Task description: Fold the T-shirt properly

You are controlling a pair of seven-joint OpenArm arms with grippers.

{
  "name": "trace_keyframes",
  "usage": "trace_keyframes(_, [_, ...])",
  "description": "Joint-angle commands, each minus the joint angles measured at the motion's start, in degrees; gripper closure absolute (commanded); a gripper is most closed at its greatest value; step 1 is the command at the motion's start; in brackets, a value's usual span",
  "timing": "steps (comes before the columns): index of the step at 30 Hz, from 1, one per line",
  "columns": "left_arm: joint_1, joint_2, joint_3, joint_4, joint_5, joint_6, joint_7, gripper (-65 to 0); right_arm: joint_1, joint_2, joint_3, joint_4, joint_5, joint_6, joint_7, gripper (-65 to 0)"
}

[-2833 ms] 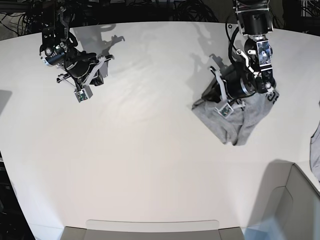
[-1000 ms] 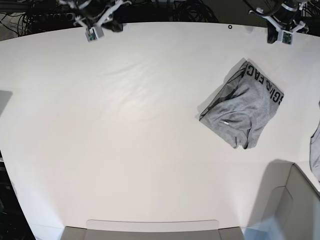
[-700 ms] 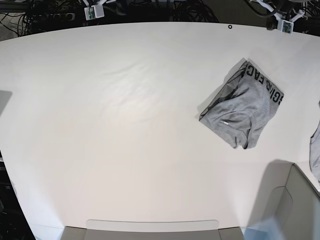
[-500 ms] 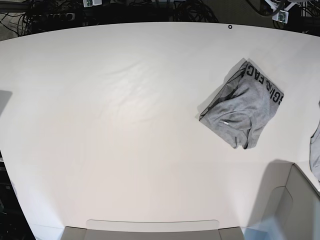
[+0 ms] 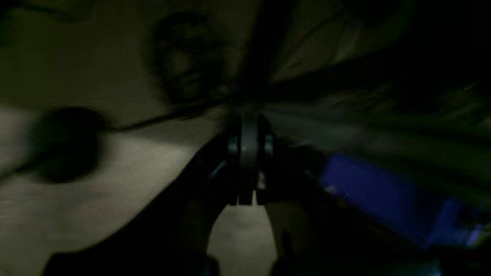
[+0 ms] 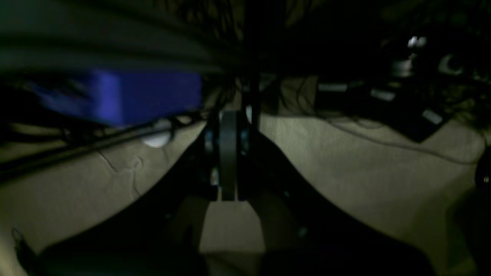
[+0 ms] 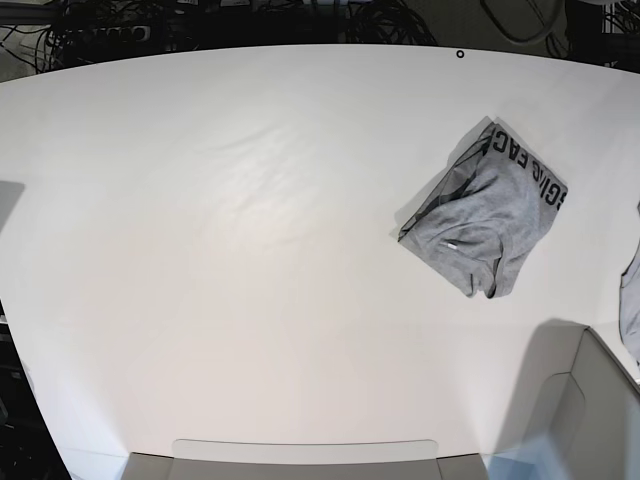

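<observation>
Both arms are gone from above the worktop [image 7: 250, 250], left pincer [image 5: 247, 199] and right pincer [image 6: 226, 197] clamped empty, leaving the lettered garment [image 7: 485, 225] lying alone, T-shirt [image 7: 630, 305] untouched at the edge.

At the table's [image 7: 250, 250] right edge, a strip of grey cloth [image 7: 630, 310] is cut off by the base view's border, so its shape and kind cannot be told. On the smaller grey garment [image 7: 485, 225], the band of dark letters [image 7: 530, 170] is face-up and partly readable. Both wrist views are dark and smeared: a blue shape [image 5: 387, 195] and tangled cables [image 6: 383, 96] stay indistinct.
</observation>
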Motion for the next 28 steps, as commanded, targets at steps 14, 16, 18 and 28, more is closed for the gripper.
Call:
trace_keyframes(14, [-16.77, -16.21, -6.84, -56.96, 26.56, 19.86, -21.58, 0.0, 28.35, 7.35, 0.39, -47.69, -3.95, -0.27, 1.5, 0.0])
trace_keyframes(16, [-18.8, -18.85, -6.84, -58.24, 29.64, 26.89, -21.49, 0.0, 33.36, 8.84, 0.48, -56.3, -3.95, -1.76, 1.5, 0.0])
trace_keyframes(18, [-19.76, -19.72, -6.84, -58.24, 32.28, 32.16, -21.14, 0.0, 37.14, 9.55, 0.39, -62.37, -4.39, -5.8, 2.11, 0.0])
trace_keyframes(28, [-21.61, -21.04, -6.84, -58.24, 37.55, 39.72, -21.49, 0.0, 47.07, 9.9, -0.13, -78.02, -17.84, -42.29, 15.65, 0.0])
